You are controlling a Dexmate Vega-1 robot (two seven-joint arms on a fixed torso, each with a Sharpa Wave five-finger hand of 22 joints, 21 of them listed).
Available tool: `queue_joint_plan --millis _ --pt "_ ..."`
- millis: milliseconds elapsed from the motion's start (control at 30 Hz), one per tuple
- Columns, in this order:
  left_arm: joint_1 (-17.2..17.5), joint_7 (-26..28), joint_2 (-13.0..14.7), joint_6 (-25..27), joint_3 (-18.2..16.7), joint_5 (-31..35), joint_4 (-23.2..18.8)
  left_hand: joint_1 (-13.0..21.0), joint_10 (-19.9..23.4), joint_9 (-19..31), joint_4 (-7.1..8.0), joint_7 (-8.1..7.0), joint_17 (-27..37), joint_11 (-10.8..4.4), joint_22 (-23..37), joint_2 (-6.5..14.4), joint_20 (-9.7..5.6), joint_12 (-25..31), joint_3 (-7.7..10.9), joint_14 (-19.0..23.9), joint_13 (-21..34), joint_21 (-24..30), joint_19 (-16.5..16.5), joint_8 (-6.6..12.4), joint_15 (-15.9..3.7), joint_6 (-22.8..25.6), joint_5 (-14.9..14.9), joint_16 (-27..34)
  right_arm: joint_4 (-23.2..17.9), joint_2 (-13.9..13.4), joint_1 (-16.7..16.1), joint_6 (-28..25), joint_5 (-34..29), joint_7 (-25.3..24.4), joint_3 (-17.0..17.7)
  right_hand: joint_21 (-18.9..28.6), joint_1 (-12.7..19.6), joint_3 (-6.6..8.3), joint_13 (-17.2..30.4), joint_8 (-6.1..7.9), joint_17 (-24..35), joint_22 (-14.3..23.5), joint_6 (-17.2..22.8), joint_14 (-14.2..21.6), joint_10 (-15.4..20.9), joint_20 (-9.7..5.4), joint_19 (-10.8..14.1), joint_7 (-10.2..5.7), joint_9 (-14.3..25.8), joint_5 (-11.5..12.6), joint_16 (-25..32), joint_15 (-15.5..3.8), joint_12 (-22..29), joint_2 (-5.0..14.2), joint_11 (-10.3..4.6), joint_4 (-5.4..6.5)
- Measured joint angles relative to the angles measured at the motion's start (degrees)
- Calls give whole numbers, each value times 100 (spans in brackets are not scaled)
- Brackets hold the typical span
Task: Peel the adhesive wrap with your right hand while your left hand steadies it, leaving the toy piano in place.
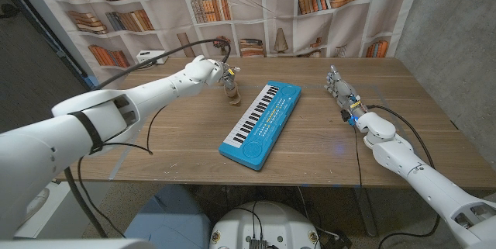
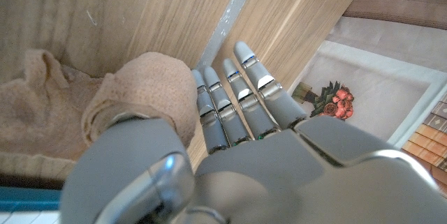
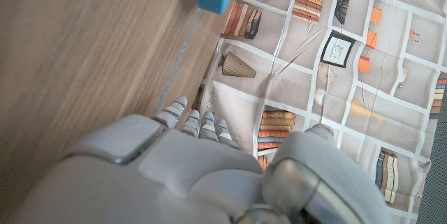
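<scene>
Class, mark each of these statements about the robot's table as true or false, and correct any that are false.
1. The blue toy piano lies on the wooden table. True.
2. The left hand is at the tan adhesive wrap. True.
3. The right hand grips the wrap. False: it holds nothing, off to the piano's other side.
4. The wrap sits on the piano's keys. False: it stands on the table beside the piano.
</scene>
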Motion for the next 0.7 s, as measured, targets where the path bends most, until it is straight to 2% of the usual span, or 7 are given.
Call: queue_joint_plan --millis 133,233,433,500,667,700 --pt "17 24 -11 -9 4 -27 -2 601 269 89 -103 -79 81 -7 23 151 -121 57 57 481 93 46 122 120 -73 162 0 181 -2 -3 -2 7 2 0 3 0 0 0 0 0 0 0 0 0 0 0 0 0 0 0 0 0 0 0 0 0" --pt "41 52 -14 -10 4 -55 -16 1013 427 207 -110 -95 133 2 51 240 -150 105 64 709 194 88 150 249 -114 268 0 282 -3 -5 -2 10 4 2 7 0 0 0 0 0 0 0 0 0 0 0 0 0 0 0 0 0 0 0 0 0" --pt "140 202 21 -21 -44 -123 -113 1786 714 491 -98 -67 329 27 149 386 -261 276 51 1105 542 182 -49 515 -141 295 19 515 -3 -6 -2 13 9 11 12 0 0 0 0 0 0 0 0 0 0 0 0 0 0 0 0 0 0 0 0 0" --pt "183 280 46 -22 -77 -146 -158 1947 764 543 -98 -64 382 12 182 448 -272 329 4 1177 644 219 -77 573 -136 297 19 569 -3 -7 -2 16 10 13 13 0 0 0 0 0 0 0 0 0 0 0 0 0 0 0 0 0 0 0 0 0" --pt "354 589 156 -4 -230 -252 -340 2211 826 585 -85 -64 466 12 252 528 -296 404 -56 1305 811 337 -101 578 -141 297 19 641 -12 -14 -4 22 13 13 23 0 0 0 0 0 0 0 11 0 0 0 0 -11 0 0 0 0 0 0 0 0" --pt "405 701 187 5 -278 -290 -396 2272 867 586 -77 -62 495 13 274 533 -303 430 -97 1369 858 379 -108 695 -143 298 19 672 -15 -16 -5 24 14 13 25 0 0 0 0 0 0 0 22 0 0 0 0 -22 0 0 0 0 0 0 0 0"
